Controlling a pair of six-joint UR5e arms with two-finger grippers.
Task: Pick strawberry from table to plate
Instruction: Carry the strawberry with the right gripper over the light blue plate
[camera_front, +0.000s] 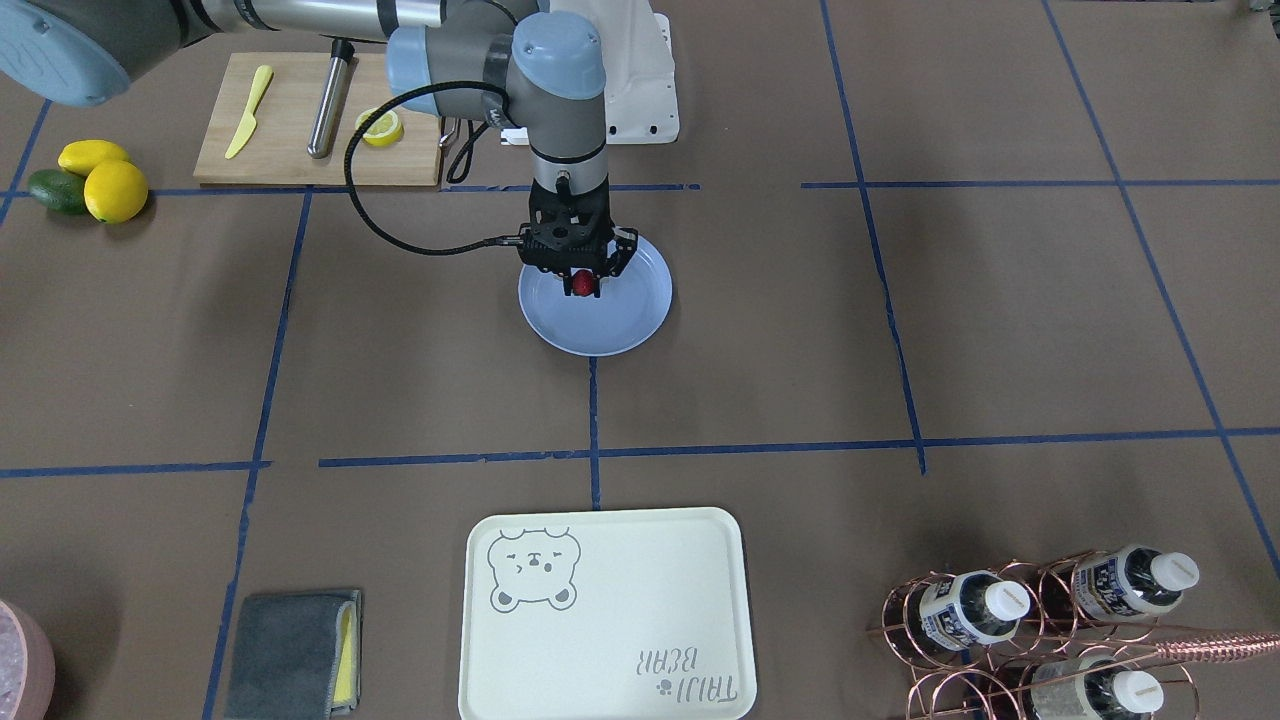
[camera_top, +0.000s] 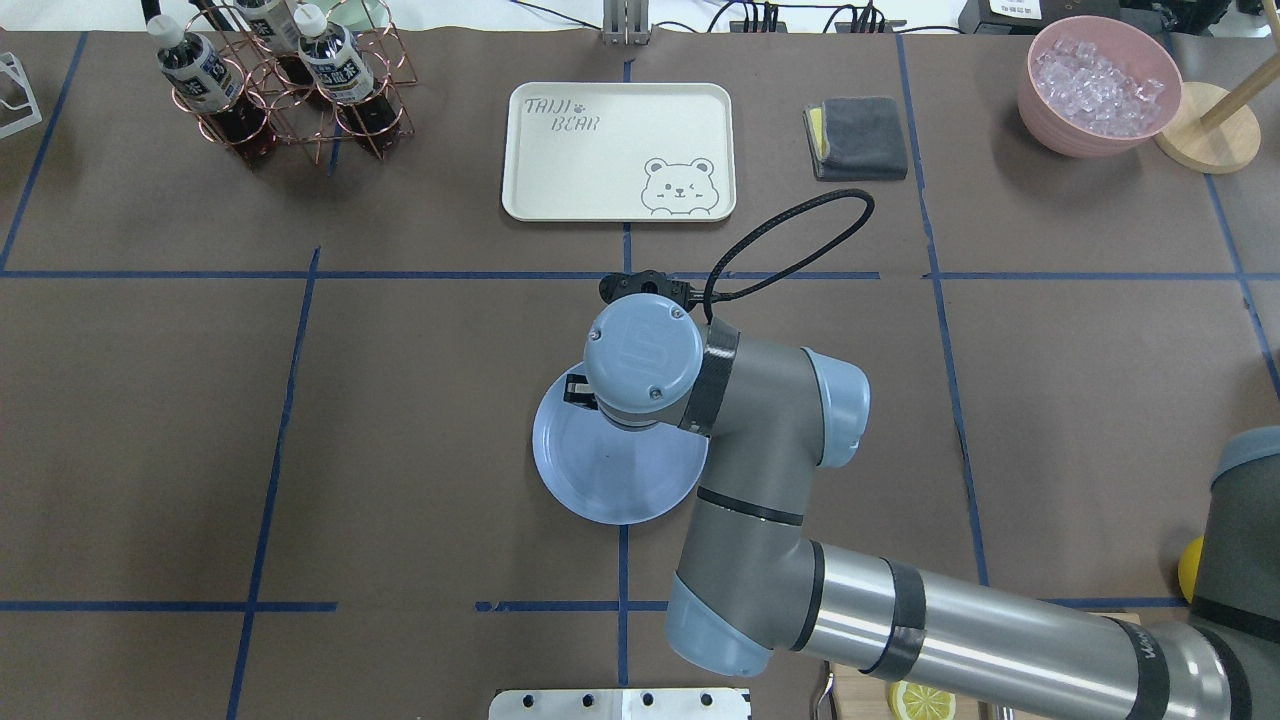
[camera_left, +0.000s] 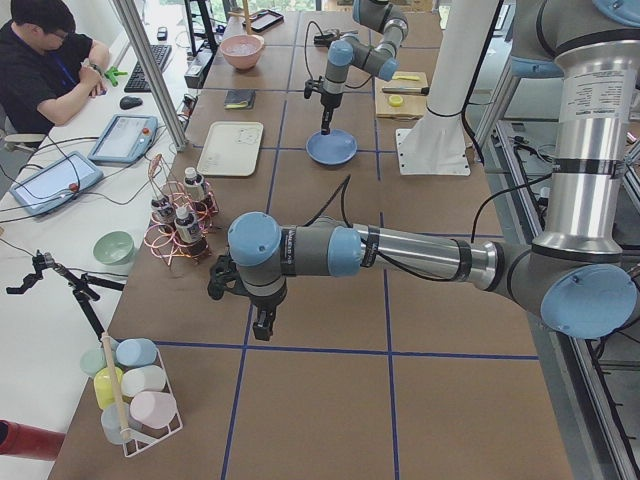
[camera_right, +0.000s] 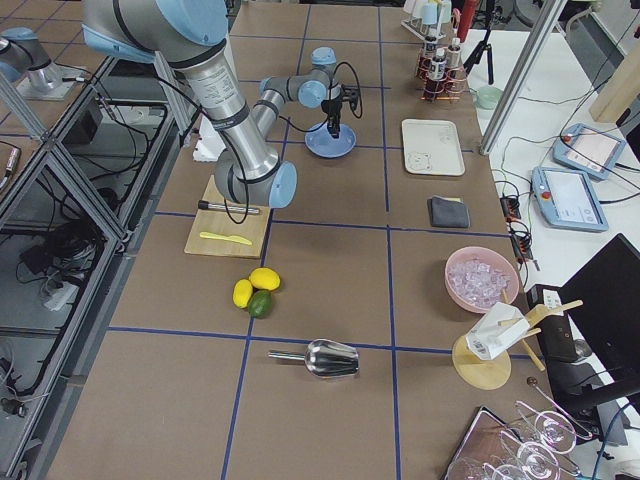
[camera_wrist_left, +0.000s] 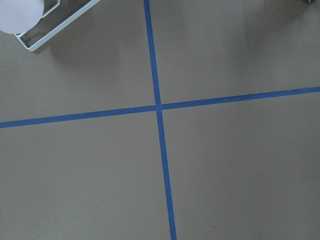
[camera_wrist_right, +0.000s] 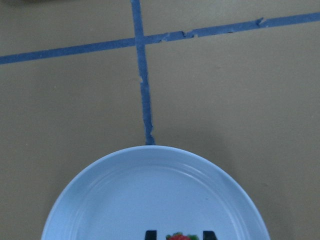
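Observation:
The light-blue plate (camera_front: 600, 325) lies mid-table on the brown paper. My right gripper (camera_front: 583, 288) points straight down over its far half, shut on the small red strawberry (camera_front: 583, 284), which hangs just above the plate's surface. In the right wrist view the strawberry (camera_wrist_right: 181, 236) shows at the bottom edge between two dark fingertips (camera_wrist_right: 150, 235), over the plate (camera_wrist_right: 125, 200). From overhead the wrist hides the berry, and only the plate (camera_top: 600, 480) shows. My left gripper (camera_left: 263, 325) hovers over bare table far from the plate; I cannot tell if it is open or shut.
A cream bear-print tray (camera_front: 620, 610) sits beyond the plate, with a copper bottle rack (camera_front: 1040, 620) and a grey cloth (camera_front: 290, 650) either side. A cutting board (camera_front: 290, 130) with knife and lemon half, plus lemons (camera_front: 100, 180), lie near the robot. A pink ice bowl (camera_top: 1100, 85) stands far right.

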